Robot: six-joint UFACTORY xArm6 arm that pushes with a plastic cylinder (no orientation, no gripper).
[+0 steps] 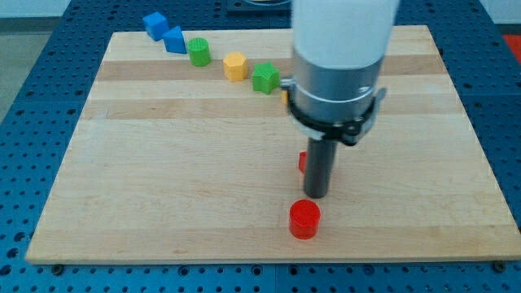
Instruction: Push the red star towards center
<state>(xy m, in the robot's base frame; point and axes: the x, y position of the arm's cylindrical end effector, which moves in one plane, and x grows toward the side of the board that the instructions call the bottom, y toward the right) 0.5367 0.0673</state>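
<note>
The red star (302, 162) is mostly hidden behind my rod; only a red sliver shows at the rod's left side, a little right of the board's middle. My tip (316, 195) rests on the board right in front of that sliver, touching or nearly touching it. A red cylinder (305, 219) stands just below and left of the tip, near the board's bottom edge.
A curved row of blocks lies along the view's top: two blue blocks (155, 24) (175, 40), a green cylinder (199, 52), a yellow block (235, 67), a green block (265, 78), and an orange or yellow sliver (286, 95) beside the arm. The wooden board (163, 179) sits on a blue perforated table.
</note>
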